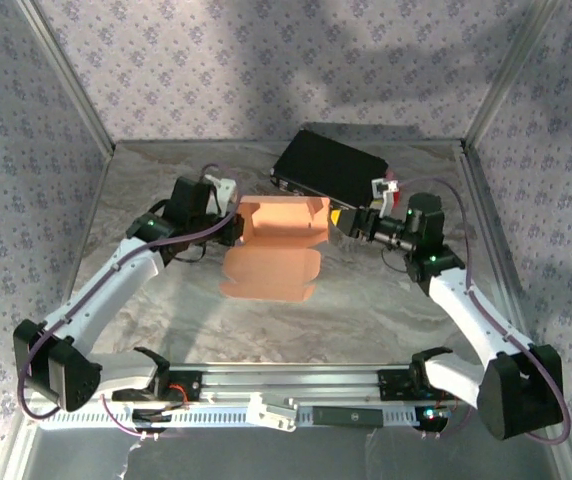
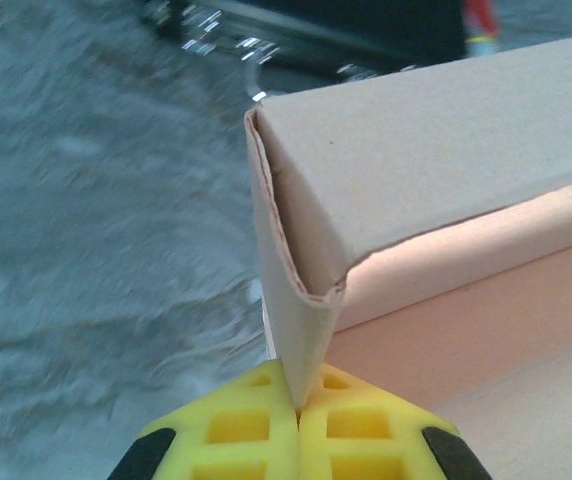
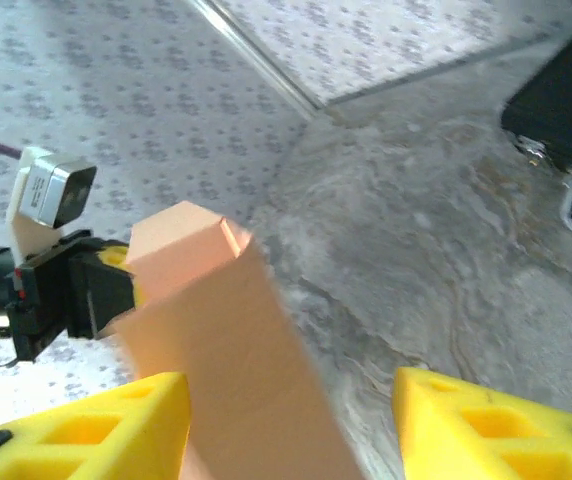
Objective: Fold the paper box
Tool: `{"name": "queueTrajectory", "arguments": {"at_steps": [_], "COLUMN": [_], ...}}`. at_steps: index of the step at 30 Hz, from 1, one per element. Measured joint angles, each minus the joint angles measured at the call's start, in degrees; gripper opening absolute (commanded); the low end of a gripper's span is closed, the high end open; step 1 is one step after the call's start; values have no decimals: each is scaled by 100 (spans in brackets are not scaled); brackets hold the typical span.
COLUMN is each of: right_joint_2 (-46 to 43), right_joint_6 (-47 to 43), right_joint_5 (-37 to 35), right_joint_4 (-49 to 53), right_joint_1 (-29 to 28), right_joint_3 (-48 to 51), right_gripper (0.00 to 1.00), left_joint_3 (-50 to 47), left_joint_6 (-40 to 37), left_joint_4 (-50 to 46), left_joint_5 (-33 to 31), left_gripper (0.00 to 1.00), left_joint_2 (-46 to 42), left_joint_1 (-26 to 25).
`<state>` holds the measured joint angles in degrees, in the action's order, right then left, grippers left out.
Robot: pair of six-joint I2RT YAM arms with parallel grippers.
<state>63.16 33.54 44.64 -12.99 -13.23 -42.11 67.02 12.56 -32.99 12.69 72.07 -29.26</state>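
Top external view: paper box, part-folded, set between two grippers

**Item.** Paper box (image 1: 274, 250), thin salmon-brown cardboard with a matte face and die-cut tabs along its edges.

**Location.** It is held up above the worktop (image 1: 366, 320) by the left gripper, directly between the left gripper (image 1: 230, 227) and the right gripper (image 1: 342, 222). A black hard case (image 1: 328, 165) lies beyond the right gripper, apart from the box.

**Condition.** The part level with the grippers stands up as a shallow trough with raised walls. The panel on the arm-base side of both grippers hangs open above the worktop, not yet folded up. The left wrist view shows one corner just ahead of the left gripper (image 2: 298, 408). There a long wall is folded over into a double layer, and the end flap meets it at a slightly ragged, gaping seam.

**Grippers.** The left gripper is closed, its yellow pads pinching the lower edge of that end flap. In the right wrist view the right gripper (image 3: 288, 395) has its jaws apart, with an upright wall of the box running between them. Whether either finger touches the card cannot be told.

**Progress (judged).** Roughly midway.
- Done: walls raised, one corner formed.
- Left to do: seat the corner flaps, fold up the open panel, and tuck in its tabs.

**Handling (judged).** The card is light and springy, and the folds would probably relax if released.
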Motion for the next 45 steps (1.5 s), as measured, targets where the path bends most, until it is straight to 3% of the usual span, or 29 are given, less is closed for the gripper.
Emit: {"name": "queueTrajectory", "arguments": {"at_steps": [5,11,27,38,45], "right_joint_2": [37,-55,407,619,638], "right_joint_6": [-466,-844,-1333,-1827,-2133], "right_joint_5": [763,1252,1322,369,-931], "right_joint_4": [227,507,866,1626,2218], "right_joint_1": [122,138,-317,-1078,-1464], "right_joint_3": [-295,-326,-758,-1335,-1600], "right_gripper": [54,49,45,47,43], "left_joint_3": [514,546,546,560,560], "left_joint_6": [-597,-844,-848,-754,-702], "left_joint_4": [-164,-310,-326,-328,-330], "left_joint_5": [826,1370,1539,1318,1003], "left_gripper": [0,0,0,0,0], "left_joint_2": [356,597,599,599,584], "left_joint_1": [348,682,719,660,546]}}
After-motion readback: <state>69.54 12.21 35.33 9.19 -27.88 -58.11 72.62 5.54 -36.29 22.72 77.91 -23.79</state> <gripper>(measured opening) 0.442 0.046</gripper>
